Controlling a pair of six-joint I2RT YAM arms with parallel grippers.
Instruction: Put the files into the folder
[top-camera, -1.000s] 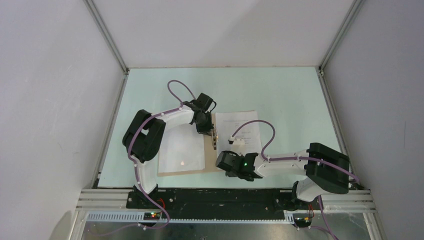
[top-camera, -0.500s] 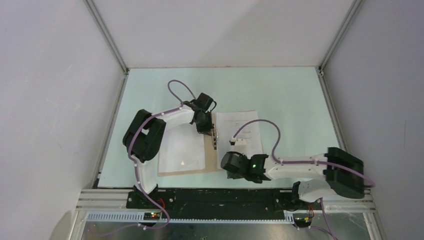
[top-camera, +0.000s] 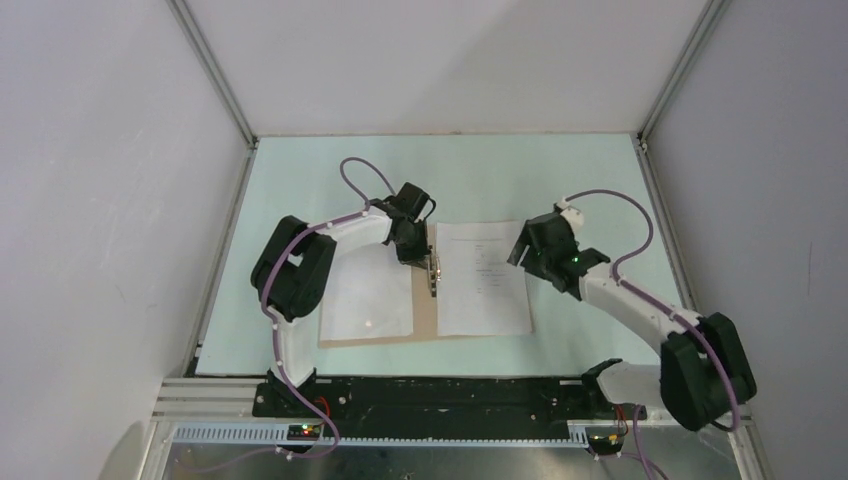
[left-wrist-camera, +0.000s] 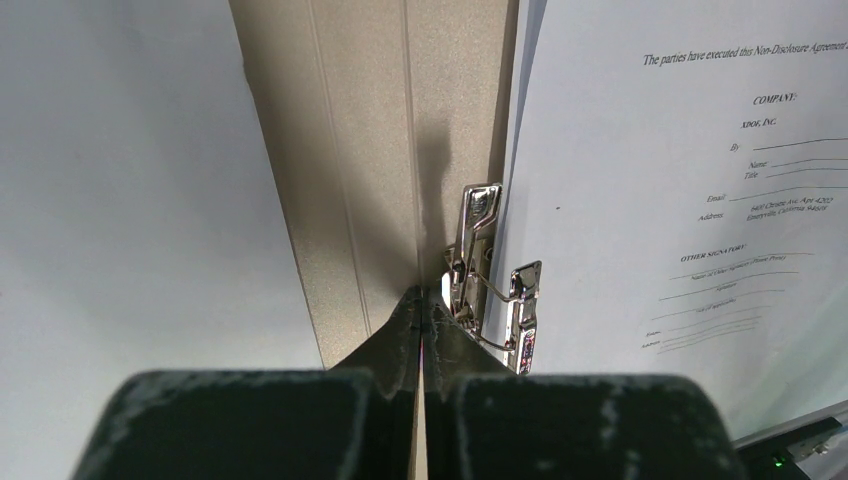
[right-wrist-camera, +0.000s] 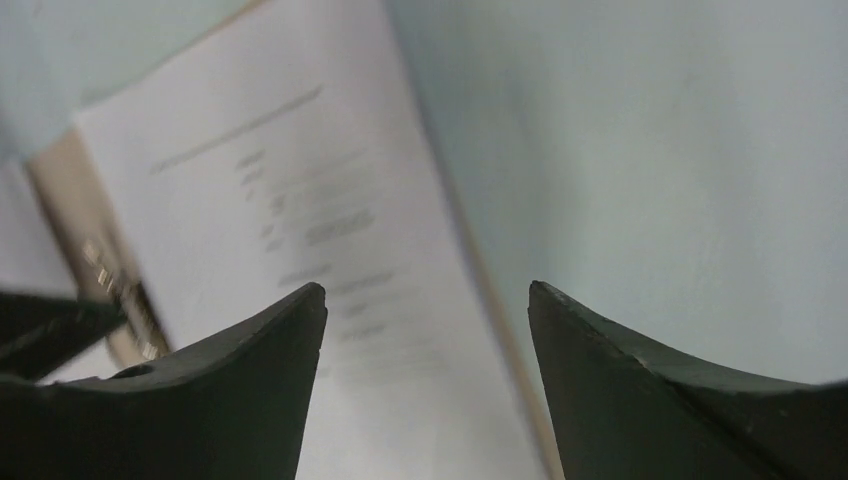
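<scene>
Top external view: the files (top-camera: 482, 280) lie flat on the right half of the open folder (top-camera: 425, 320). The left gripper (left-wrist-camera: 421, 300) is closed tight and empty, beside the clip (left-wrist-camera: 480, 270). The right gripper (top-camera: 522, 250) hangs wide open and empty over the sheets' far right edge. It's thin, floppy, slippery paper, probably best pinched at an edge.

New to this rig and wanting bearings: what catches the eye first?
A tan folder lies open in the middle, a printed white sheet on its right half beside the metal clip at the spine. The left gripper is shut, tips at that spine; the right gripper hangs open over the sheet's right edge.
</scene>
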